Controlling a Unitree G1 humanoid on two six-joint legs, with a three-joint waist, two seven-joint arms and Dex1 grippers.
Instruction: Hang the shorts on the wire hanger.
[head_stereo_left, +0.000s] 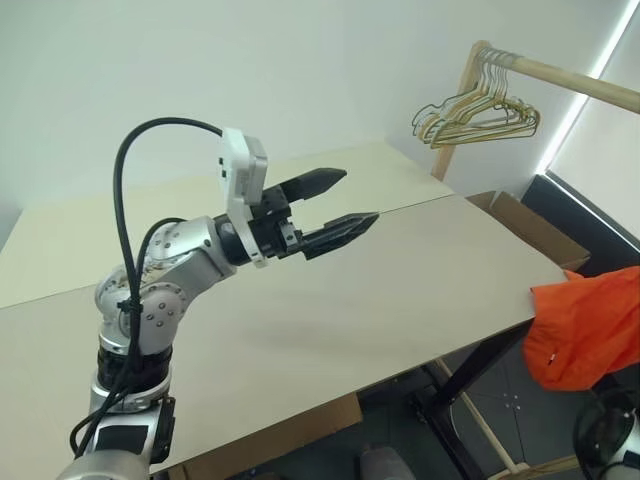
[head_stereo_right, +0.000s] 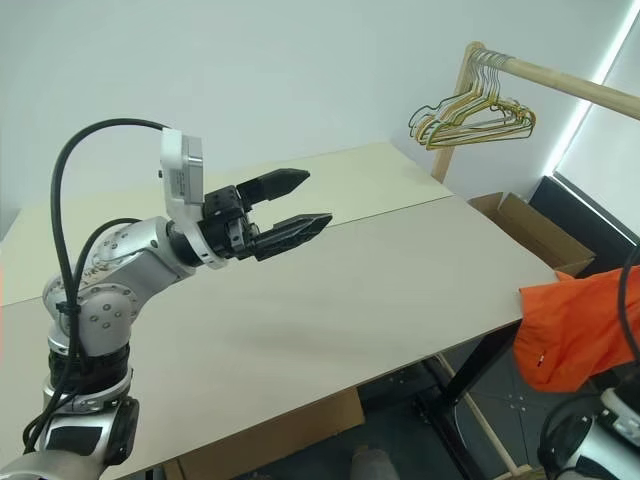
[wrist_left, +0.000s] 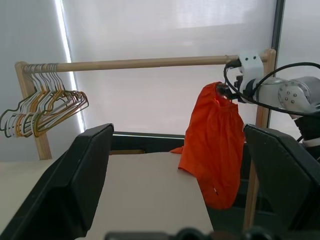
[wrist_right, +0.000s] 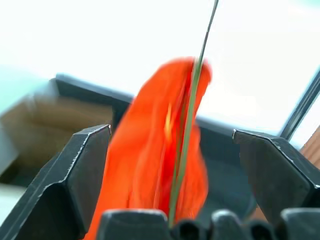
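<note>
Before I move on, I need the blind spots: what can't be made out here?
- Shorts: cut off by the head view's right edge.
- Wire hanger: a blurred thin line in the right wrist view; its hook is out of frame.
- What holds the shorts up: unclear in the left wrist view.

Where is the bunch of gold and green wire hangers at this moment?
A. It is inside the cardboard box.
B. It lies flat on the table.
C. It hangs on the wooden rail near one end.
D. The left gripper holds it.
C: the bunch of wire hangers hangs by its hooks from the wooden rail, close to the upright post, above the far corner of the table.
</note>
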